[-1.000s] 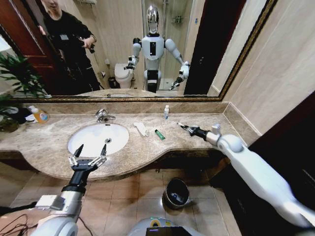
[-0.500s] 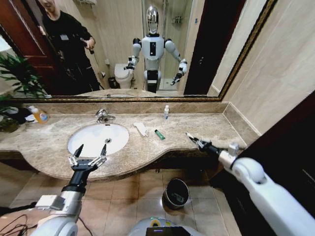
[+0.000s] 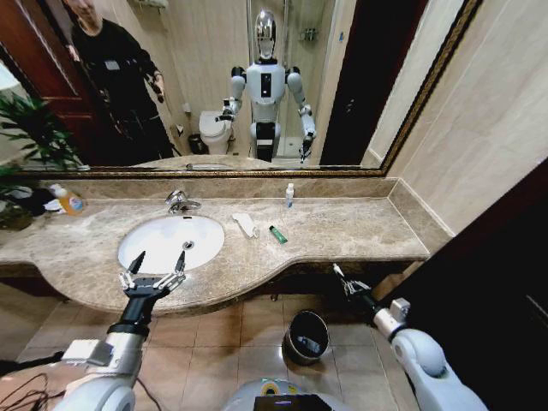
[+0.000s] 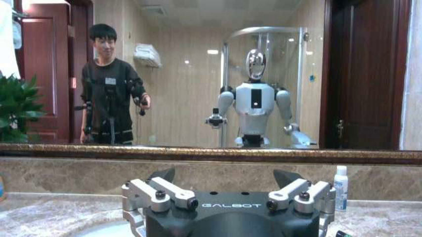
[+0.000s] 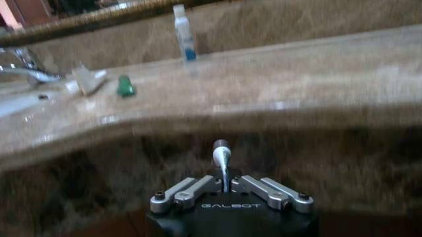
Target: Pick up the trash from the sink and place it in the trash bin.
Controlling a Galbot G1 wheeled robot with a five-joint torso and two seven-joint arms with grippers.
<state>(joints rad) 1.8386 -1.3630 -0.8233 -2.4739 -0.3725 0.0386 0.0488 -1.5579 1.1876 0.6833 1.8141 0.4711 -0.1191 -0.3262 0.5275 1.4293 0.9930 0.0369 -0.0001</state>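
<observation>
Trash lies on the marble counter (image 3: 360, 224) around the sink (image 3: 171, 241), not in the basin: a white wrapper (image 3: 246, 224) just beside the sink's rim on the right side, a green stick (image 3: 277, 234) a little farther out from the sink than the wrapper, and a tiny clear white-capped bottle (image 3: 289, 194) standing upright against the back ledge, beyond both. My right gripper (image 3: 341, 277) is well away from the sink, below the counter's front edge and over the floor, with its jaws pinched narrow on a thin white tube (image 5: 220, 159) that sticks out from between them. The trash bin (image 3: 307, 336) stands on the tiled floor below the counter, lower than the sink and near my right gripper, which is beside it rather than over it. My left gripper (image 3: 154, 270) hangs at the sink's front rim, above the counter edge, jaws spread wide with nothing between them. An orange-labelled soap bottle (image 3: 67, 199) sits on the counter on the far side of the sink from the trash, near a green plant (image 3: 30, 137).
</observation>
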